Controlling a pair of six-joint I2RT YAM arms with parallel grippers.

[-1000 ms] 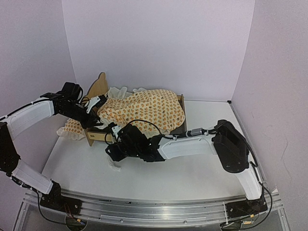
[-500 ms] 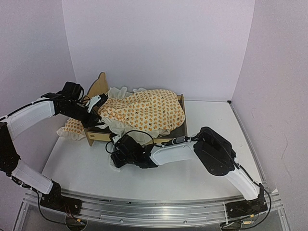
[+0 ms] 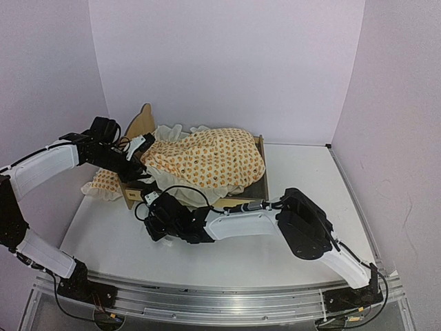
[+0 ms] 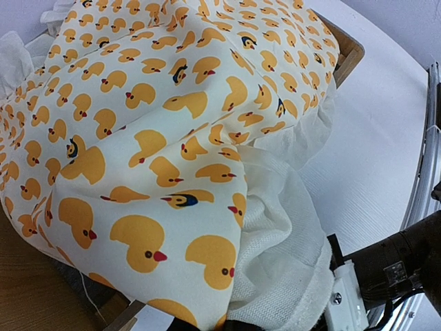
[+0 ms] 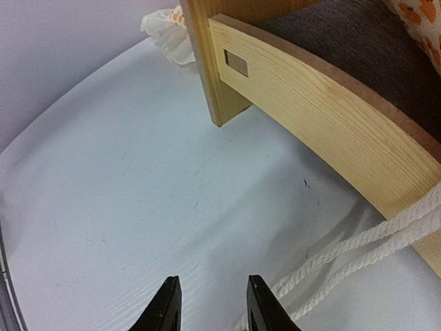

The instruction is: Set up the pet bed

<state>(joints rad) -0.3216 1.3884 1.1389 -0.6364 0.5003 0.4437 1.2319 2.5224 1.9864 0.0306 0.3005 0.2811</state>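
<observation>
So the pet bed [image 3: 140,124] sits toward the back left of the counter [image 3: 227,265], scalloped headboard on the left. From above we mostly only catch the headboard, a bit of the near side rail and the footboard, because the duck-print cushion [image 3: 207,157] is heaped on top of it, bunched up rather than lying flat. The right wrist view shows us the pet bed [image 5: 324,117] up close: pale wood rail, a corner post standing on the counter [image 5: 103,207], and the dark fabric base [image 5: 344,41] behind the rail. A couple of white cord ties [image 5: 358,248] hang down past the rail onto the counter. The small ruffled pillow [image 3: 103,183] lies on the counter just left of the bed, by the headboard end. The left gripper [image 3: 141,153] is up at the headboard end of the cushion [image 4: 151,138], jaws closed and, as far as we can tell, pinching the cushion's fabric. The right gripper [image 5: 210,307] is low over the counter in front of the near rail, jaws open with nothing between them, and the ties run just beside one fingertip.
</observation>
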